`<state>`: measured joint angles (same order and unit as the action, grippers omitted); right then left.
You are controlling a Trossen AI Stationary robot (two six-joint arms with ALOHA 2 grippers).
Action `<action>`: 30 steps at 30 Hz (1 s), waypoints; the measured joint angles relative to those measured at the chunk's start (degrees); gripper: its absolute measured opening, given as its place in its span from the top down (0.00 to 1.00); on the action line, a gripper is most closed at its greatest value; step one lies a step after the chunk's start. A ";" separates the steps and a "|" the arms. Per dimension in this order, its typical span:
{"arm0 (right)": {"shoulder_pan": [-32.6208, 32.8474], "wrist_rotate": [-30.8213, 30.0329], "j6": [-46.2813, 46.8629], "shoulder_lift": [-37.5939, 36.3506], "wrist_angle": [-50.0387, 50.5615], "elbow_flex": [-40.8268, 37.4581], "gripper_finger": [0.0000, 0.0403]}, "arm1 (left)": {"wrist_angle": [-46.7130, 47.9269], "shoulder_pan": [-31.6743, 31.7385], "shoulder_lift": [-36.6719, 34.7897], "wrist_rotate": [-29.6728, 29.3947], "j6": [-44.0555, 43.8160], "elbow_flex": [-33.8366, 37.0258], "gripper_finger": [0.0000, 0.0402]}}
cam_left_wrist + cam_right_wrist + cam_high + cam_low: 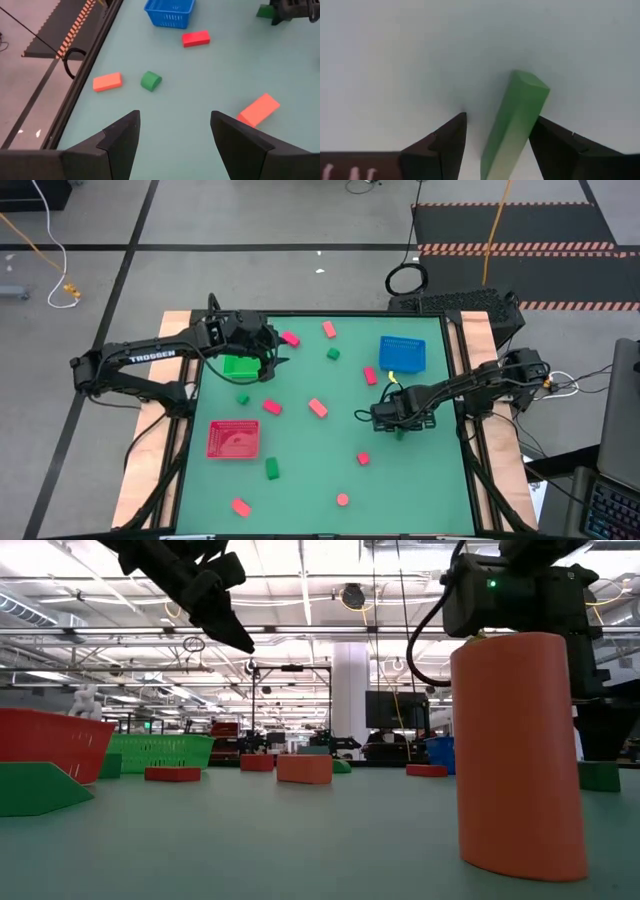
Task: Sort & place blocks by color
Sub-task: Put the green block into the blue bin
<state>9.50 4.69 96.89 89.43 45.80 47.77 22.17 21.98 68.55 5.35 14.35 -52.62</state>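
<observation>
Red and dark green blocks lie scattered on the green table. My right gripper (497, 145) (397, 425) is low over the table's right half and open, its fingers on either side of a green bar block (516, 120) (401, 433) that lies flat on the table. My left gripper (175, 135) (270, 364) hangs open and empty beside the green tray (238, 366) at the far left. Its wrist view shows a red bar (107, 81), a green piece (150, 80) and two more red bars (195, 38) (257, 110). My right gripper points down with the green bar block lying on the table between its open fingers. The bar's side (537, 107) is right by one finger (555, 145); I cannot tell whether they touch.
A red tray (233, 438) sits near the left edge and a blue tray (402, 353) at the far right. Loose blocks are spread over the middle and near side, among them a red block (520, 755) standing close to the low camera. Wooden rails border the table.
</observation>
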 joint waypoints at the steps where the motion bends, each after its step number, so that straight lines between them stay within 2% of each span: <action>1: 0.00 -0.04 -0.43 -0.02 -0.11 -0.15 0.53 | -0.01 0.01 0.00 -0.24 0.00 0.00 0.39; 7: 0.00 -0.14 -4.01 0.05 -0.08 -0.27 0.62 | -0.13 0.02 0.00 -0.94 0.00 0.00 0.39; 17: -0.02 0.14 -8.14 -0.16 0.19 -0.42 0.88 | -0.17 0.04 0.00 -0.94 -0.09 0.00 0.39; 23: -0.28 2.95 -12.73 -1.82 -0.02 -0.36 0.88 | -0.17 0.07 0.00 -0.98 -0.07 0.00 0.39; 26: -0.86 2.74 -13.66 -5.45 0.29 0.63 0.86 | -0.58 0.07 0.00 -0.99 -0.15 0.00 0.39; 28: -1.44 1.43 -14.42 -8.26 0.41 0.83 0.85 | -1.71 0.05 0.00 -1.01 -0.99 0.00 0.39; 30: -2.24 -2.31 -15.88 -11.50 0.25 1.17 0.85 | -2.95 -0.07 0.00 -1.01 -1.42 0.00 0.39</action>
<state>7.25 2.38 81.01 77.93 46.06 48.94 19.22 21.91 68.55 4.34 12.93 -52.62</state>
